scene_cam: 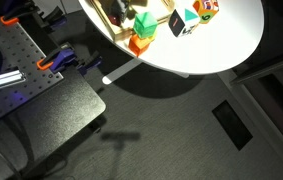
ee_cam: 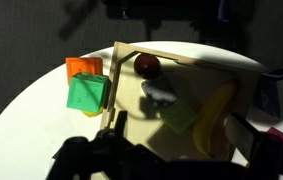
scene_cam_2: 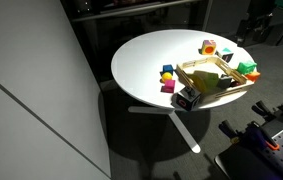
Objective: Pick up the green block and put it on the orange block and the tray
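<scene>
Wrist view: green block (ee_cam: 88, 93) rests on orange block (ee_cam: 81, 68) and the tray (ee_cam: 114, 62) rim; gripper (ee_cam: 166, 158) hangs above, jaws spread, holding nothing. Placement looks complete.

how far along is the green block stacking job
Done, it seems: the small bright green cube sits on the small orange cube, right at the rim of the light tan wooden tray. In hand: nothing; the gripper hangs open and empty above. Left: little, perhaps only confirming the green cube truly rests on the rim, which these dim views leave unclear.
</scene>
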Robot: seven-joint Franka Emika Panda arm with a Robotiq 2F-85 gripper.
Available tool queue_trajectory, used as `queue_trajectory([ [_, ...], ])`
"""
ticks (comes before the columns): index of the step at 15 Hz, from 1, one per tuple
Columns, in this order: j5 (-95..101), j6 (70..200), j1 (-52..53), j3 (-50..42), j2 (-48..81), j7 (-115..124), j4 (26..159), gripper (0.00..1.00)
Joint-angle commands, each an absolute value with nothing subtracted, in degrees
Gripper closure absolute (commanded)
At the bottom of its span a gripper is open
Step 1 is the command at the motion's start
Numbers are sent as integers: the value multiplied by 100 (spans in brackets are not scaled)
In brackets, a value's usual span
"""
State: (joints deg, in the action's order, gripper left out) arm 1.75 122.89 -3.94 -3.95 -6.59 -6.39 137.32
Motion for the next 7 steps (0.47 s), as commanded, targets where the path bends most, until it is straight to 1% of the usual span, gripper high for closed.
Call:
queue_trajectory([
  [1,217,12352,-395,-409,-976,-634,13908,0],
  [2,176,12282,-382,-406,-767,-637,13767,0],
  [7,176,12283,-383,-406,-747,-637,13777,0],
])
